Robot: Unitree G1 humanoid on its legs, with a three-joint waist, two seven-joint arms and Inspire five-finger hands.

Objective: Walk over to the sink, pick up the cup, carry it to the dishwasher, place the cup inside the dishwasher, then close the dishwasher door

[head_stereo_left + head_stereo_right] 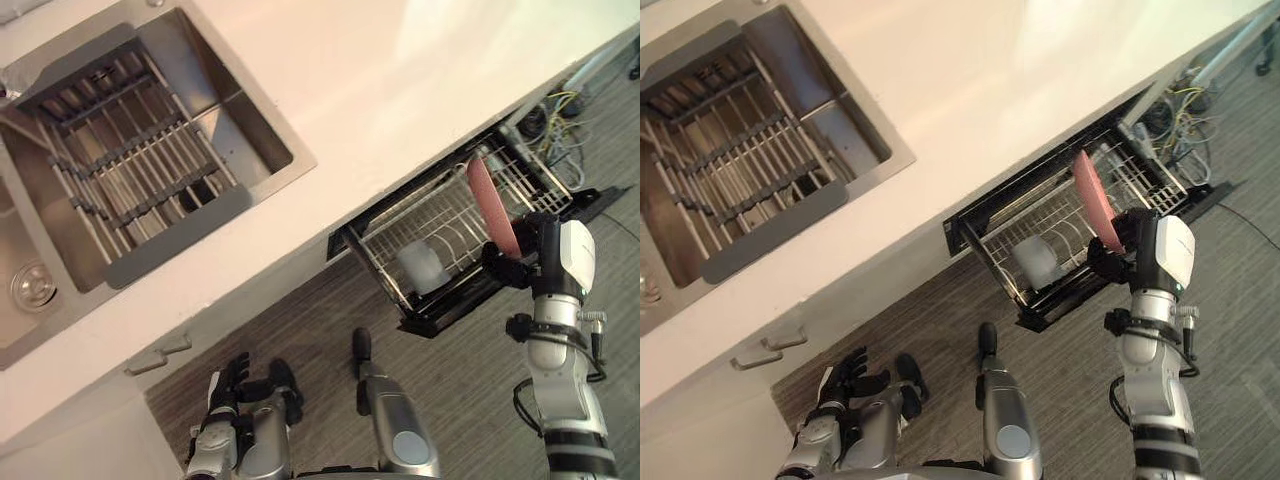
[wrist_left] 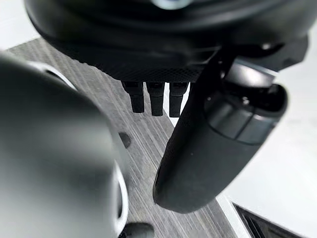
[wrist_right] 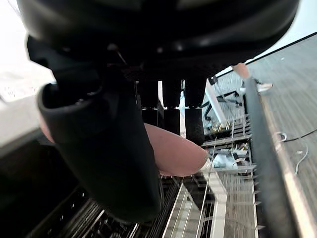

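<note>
A translucent cup (image 1: 422, 266) stands in the pulled-out wire rack (image 1: 396, 222) of the dishwasher, under the white counter (image 1: 400, 90). A pink plate (image 1: 492, 205) is held on edge over the same rack. My right hand (image 1: 512, 264) is at the rack's front edge, closed on the lower edge of the plate. Beyond the rack the dark open dishwasher door (image 1: 598, 199) shows. My left hand (image 1: 236, 382) hangs low over the floor, fingers relaxed and holding nothing.
The steel sink (image 1: 268, 132) at the upper left holds a grey slatted drainer (image 1: 130, 165). A cabinet handle (image 1: 160, 355) sticks out below the counter. Loose cables (image 1: 560, 110) lie on the floor at the upper right. Striped grey floor (image 1: 460, 380) spreads before the dishwasher.
</note>
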